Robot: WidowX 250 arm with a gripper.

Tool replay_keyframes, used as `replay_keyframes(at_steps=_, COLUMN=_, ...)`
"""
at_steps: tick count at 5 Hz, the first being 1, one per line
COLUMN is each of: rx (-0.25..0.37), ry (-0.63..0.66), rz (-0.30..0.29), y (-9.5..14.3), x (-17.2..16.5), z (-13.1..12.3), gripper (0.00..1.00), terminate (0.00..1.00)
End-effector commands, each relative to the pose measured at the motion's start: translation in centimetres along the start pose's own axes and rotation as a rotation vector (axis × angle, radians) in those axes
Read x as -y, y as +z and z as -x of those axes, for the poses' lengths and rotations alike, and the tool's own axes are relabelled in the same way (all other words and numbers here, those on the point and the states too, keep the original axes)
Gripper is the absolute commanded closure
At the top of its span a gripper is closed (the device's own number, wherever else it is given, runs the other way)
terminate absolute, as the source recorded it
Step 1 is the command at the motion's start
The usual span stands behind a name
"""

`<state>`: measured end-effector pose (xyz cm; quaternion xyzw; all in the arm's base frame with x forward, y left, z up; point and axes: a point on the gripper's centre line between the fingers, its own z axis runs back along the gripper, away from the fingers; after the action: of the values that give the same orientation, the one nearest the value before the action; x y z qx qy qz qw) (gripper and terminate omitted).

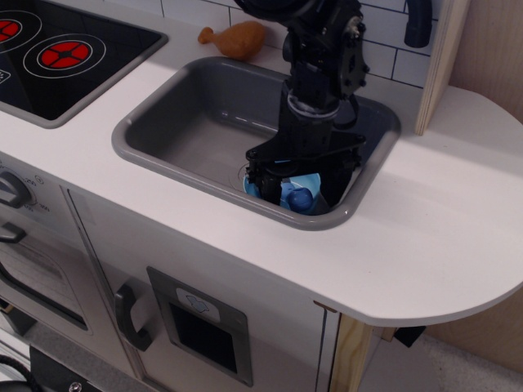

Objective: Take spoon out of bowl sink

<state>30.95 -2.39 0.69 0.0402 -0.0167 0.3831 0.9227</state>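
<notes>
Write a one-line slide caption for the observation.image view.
Robot hand lowered into the grey sink, straddling the blue-handled spoon in the light-blue bowl.

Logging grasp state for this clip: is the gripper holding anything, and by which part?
Nothing held yet. The gripper is down in the bowl, fingers astride the spoon's blue handle, still wide open.

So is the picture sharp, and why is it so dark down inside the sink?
In the observation image the focus is fairly sharp; the white counter is evenly lit without glare. The arm and pincer shade the sink floor, leaving the bowl and spoon dim and partly hidden.
</notes>
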Motion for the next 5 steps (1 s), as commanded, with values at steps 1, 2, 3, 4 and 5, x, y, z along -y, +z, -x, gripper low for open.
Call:
replay_keyframes(at_steps=1, rx=0.035, ry=0.0, rz=0.034, y=1.2, x=1.0, z=-0.3, gripper=1.0, terminate=0.0)
replay_keyframes(at_steps=2, rx=0.035, ry=0.02, rz=0.042, y=1.7, x=1.0, z=-0.8, gripper=1.0, terminate=0.0)
replay_keyframes(at_steps=3, rx=0.053, ry=0.043, rz=0.043, y=2.5, x=1.0, z=-1.5, gripper=1.0, terminate=0.0)
replay_keyframes(at_steps=4, rx=0.062, ry=0.055, rz=0.064, y=4.1, x=0.5, z=-2.1, gripper=1.0, terminate=0.0)
replay_keyframes(at_steps=5, rx=0.086, ry=0.081, rz=0.096, y=5.7, x=-0.3, z=-2.9, gripper=1.0, terminate=0.0)
